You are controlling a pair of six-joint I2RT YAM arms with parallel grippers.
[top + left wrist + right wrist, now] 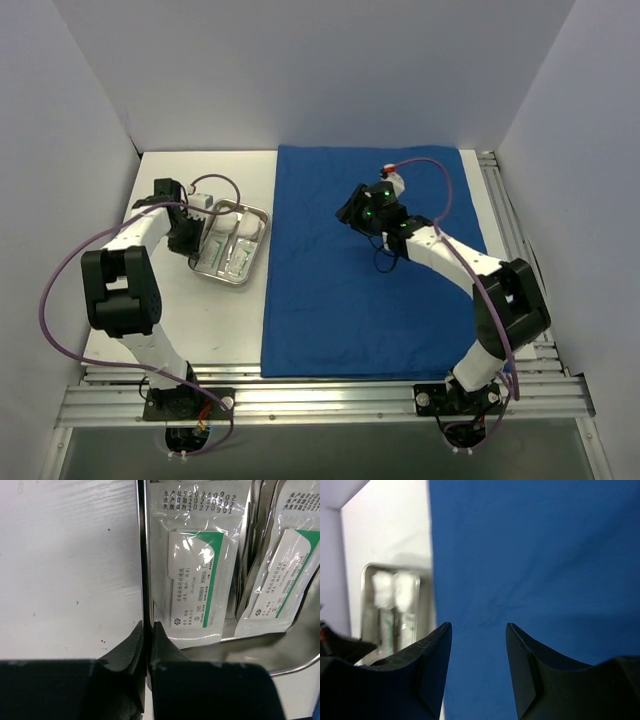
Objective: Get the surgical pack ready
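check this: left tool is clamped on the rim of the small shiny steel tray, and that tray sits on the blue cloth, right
No. The left tool is clamped on the rim of the small shiny rectangular steel tray, but the tray sits on the white table beside the large royal-blue cloth drape, not on it, as the top external view shows.

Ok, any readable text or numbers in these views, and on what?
"生产批号 20240902": left sachet, top.
"失效日期 20270901": same sachet, third line; second line smudged.
Its inner label: too small.
The right sachet: print cut off, partly readable.
Other views: none.
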